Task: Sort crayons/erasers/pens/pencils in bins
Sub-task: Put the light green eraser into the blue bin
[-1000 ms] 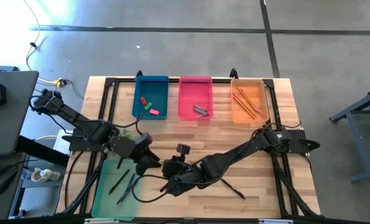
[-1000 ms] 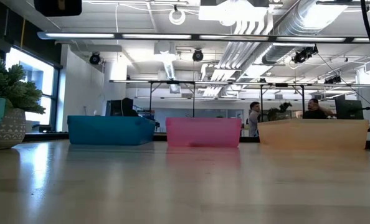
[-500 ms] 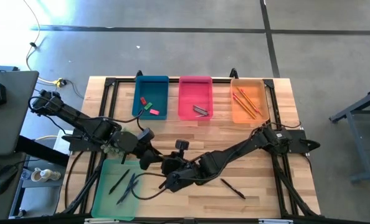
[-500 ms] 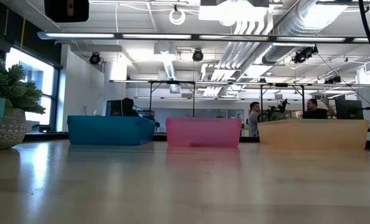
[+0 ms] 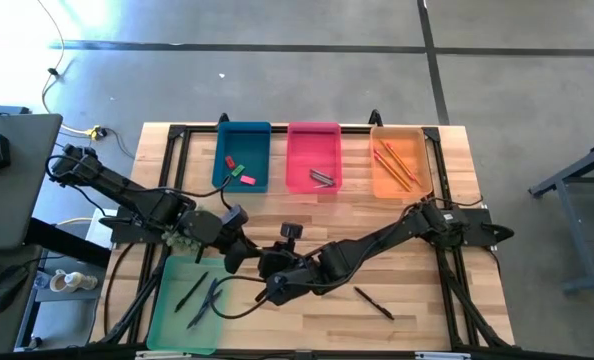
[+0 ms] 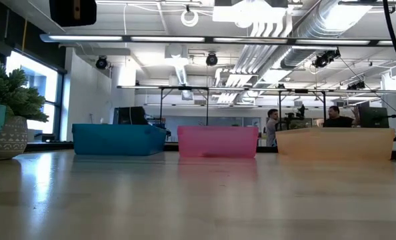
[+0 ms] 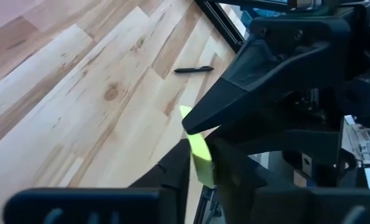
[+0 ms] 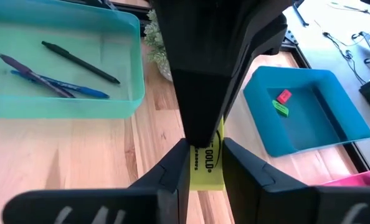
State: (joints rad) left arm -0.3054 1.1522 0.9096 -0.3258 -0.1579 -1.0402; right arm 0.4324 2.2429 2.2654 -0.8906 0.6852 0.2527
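Note:
A yellow eraser (image 8: 207, 163) with dark print hangs above the table's near middle, and both grippers are shut on it. My left gripper (image 7: 200, 177) comes from the left and my right gripper (image 8: 207, 171) from the right; they meet tip to tip (image 5: 253, 262). The blue bin (image 5: 243, 155) holds red and green erasers, the pink bin (image 5: 313, 155) grey crayons, the orange bin (image 5: 400, 165) pencils. Pens lie in the mint bin (image 5: 187, 300). One dark pen (image 5: 373, 302) lies flat on the table, near right. My left gripper pinches one end of the yellow eraser (image 7: 200, 163) between its two fingers, slanting down from the table's left. The eraser is clear of the table. My right gripper pinches the eraser's other end (image 8: 208, 177) between its two fingers by the flat faces, slanting down from the table's right. The left gripper's fingers (image 8: 200, 93) cover the far end of the eraser in this view.
A spiky green plant (image 8: 154, 43) stands by the mint bin's far end, under my left arm. Black frame rails (image 5: 177, 180) run along the table's sides. Bare wood lies between the far row of bins and the grippers.
My left gripper has closed on the eraser, beside my right gripper's fingertips. After that both arms have stayed still.

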